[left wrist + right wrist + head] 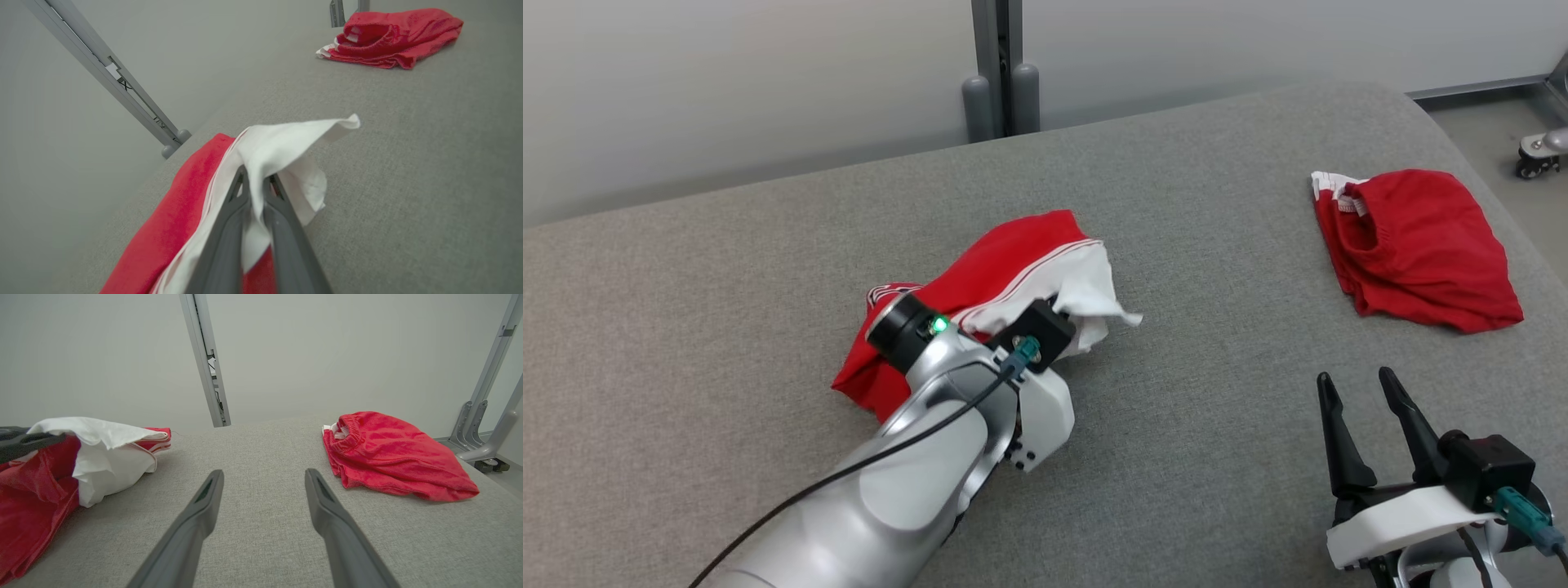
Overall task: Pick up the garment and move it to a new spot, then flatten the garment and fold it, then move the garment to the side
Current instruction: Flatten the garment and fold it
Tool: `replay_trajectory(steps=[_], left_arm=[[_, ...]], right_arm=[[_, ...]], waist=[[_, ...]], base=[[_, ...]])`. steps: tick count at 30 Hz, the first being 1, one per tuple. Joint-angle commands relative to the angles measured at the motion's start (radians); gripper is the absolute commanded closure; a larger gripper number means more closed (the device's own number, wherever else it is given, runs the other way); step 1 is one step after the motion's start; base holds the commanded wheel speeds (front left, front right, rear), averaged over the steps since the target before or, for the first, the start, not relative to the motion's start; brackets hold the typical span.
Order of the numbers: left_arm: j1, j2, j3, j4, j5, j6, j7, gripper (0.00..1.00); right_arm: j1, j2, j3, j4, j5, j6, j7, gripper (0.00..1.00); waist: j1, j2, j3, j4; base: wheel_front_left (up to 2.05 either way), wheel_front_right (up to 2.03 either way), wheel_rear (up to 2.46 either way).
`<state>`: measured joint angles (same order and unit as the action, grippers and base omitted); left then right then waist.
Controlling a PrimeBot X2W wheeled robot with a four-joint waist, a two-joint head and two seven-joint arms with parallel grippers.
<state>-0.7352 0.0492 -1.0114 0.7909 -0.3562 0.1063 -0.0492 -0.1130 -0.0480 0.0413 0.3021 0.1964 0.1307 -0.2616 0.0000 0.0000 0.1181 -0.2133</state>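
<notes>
Two red garments (1001,265) (1421,245), two tools (255,181) (1356,377), one grey padded surface (1192,474)

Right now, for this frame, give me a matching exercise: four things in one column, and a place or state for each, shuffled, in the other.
1. left gripper
2. right gripper
3. red-and-white garment
4. all-red garment

A. open, holding nothing
B. lies alone at the far right of the grey surface
C. shut on fabric
D. bunched near mid-surface

Pairs: 1-C, 2-A, 3-D, 4-B
</notes>
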Motion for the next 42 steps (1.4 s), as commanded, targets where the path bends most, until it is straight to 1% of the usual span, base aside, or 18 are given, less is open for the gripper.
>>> replay_trajectory(steps=[1, 4, 5, 6, 7, 14, 19, 25, 28, 32, 33, 35, 36, 37, 42], left_arm=[[-0.044, 0.004, 0.025, -0.025, -0.035, 0.032, -0.039, 1.0], [-0.078, 0.004, 0.061, -0.038, -0.078, 0.077, -0.077, 1.0], [-0.078, 0.004, 0.061, -0.038, -0.078, 0.077, -0.077, 1.0], [-0.095, 0.004, 0.083, -0.028, -0.099, 0.104, -0.095, 1.0], [-0.095, 0.004, 0.083, -0.028, -0.099, 0.104, -0.095, 1.0], [-0.114, 0.008, 0.152, 0.013, -0.163, 0.142, -0.133, 1.0], [-0.079, 0.051, 0.2, 0.085, -0.203, 0.17, -0.122, 1.0], [-0.038, 0.11, 0.267, 0.186, -0.258, 0.208, -0.131, 1.0], [-0.015, 0.127, 0.298, 0.23, -0.292, 0.22, -0.13, 1.0], [0.013, 0.153, 0.353, 0.276, -0.339, 0.23, -0.165, 1.0], [0.015, 0.157, 0.361, 0.281, -0.344, 0.232, -0.173, 0.95], [0.021, 0.158, 0.365, 0.289, -0.347, 0.226, -0.184, 0.62], [0.024, 0.156, 0.366, 0.292, -0.349, 0.222, -0.188, 0.18], [0.027, 0.155, 0.367, 0.295, -0.349, 0.222, -0.192, 0.0], [0.053, 0.146, 0.403, 0.276, -0.369, 0.227, -0.211, 0.0]], right_arm=[[0.008, -0.005, 0.001, 0.002, -0.005, 0.0, -0.005, 0.0], [0.019, -0.006, 0.005, 0.006, -0.007, 0.0, -0.005, 0.0], [0.019, -0.006, 0.005, 0.006, -0.007, 0.0, -0.005, 0.0], [0.024, -0.006, 0.003, 0.008, -0.009, 0.0, -0.005, 0.0], [0.024, -0.006, 0.003, 0.008, -0.009, 0.0, -0.005, 0.0], [0.054, -0.005, 0.001, 0.014, -0.016, 0.0, -0.005, 0.0], [0.057, -0.005, 0.01, 0.014, -0.013, 0.0, -0.005, 0.0], [0.055, -0.005, 0.012, 0.012, -0.012, 0.0, -0.005, 0.0], [0.054, -0.005, 0.011, 0.013, -0.013, 0.0, -0.005, 0.0], [0.044, -0.006, 0.012, 0.018, -0.013, 0.0, -0.005, 0.0], [0.042, -0.006, 0.012, 0.019, -0.014, 0.0, -0.005, 0.0], [0.039, -0.005, 0.013, 0.021, -0.015, 0.0, -0.005, 0.0], [0.04, -0.006, 0.013, 0.022, -0.015, 0.0, -0.005, 0.0], [0.041, -0.005, 0.014, 0.025, -0.015, 0.0, -0.005, 0.0], [0.038, -0.005, 0.015, 0.03, -0.01, 0.0, -0.005, 0.0]], waist=[[0.0, 0.0, -0.019, 0.006], [0.0, 0.0, -0.041, 0.014], [0.0, 0.0, -0.041, 0.014], [0.0, 0.0, -0.055, 0.022], [0.0, 0.0, -0.055, 0.022], [0.0, 0.0, -0.098, 0.058], [0.0, 0.0, -0.111, 0.075], [0.0, 0.0, -0.101, 0.087], [0.0, 0.0, -0.095, 0.092], [0.0, 0.0, -0.086, 0.1], [0.0, 0.0, -0.085, 0.102], [0.0, 0.0, -0.083, 0.107], [0.0, 0.0, -0.083, 0.11], [0.0, 0.0, -0.083, 0.112], [0.0, 0.0, -0.087, 0.128]], base=[[0.0, 0.0, 0.0], [0.0, 0.0, 0.0], [0.0, 0.0, 0.0], [0.0, 0.0, 0.0], [0.0, 0.0, 0.0], [0.0, 0.0, 0.0], [0.0, 0.0, 0.0], [0.0, 0.0, 0.0], [0.0, 0.0, 0.0], [0.0, 0.0, 0.0], [0.0, 0.0, 0.0], [0.0, 0.0, 0.0], [0.0, 0.0, 0.0], [0.0, 0.0, 0.0], [0.0, 0.0, 0.0]])
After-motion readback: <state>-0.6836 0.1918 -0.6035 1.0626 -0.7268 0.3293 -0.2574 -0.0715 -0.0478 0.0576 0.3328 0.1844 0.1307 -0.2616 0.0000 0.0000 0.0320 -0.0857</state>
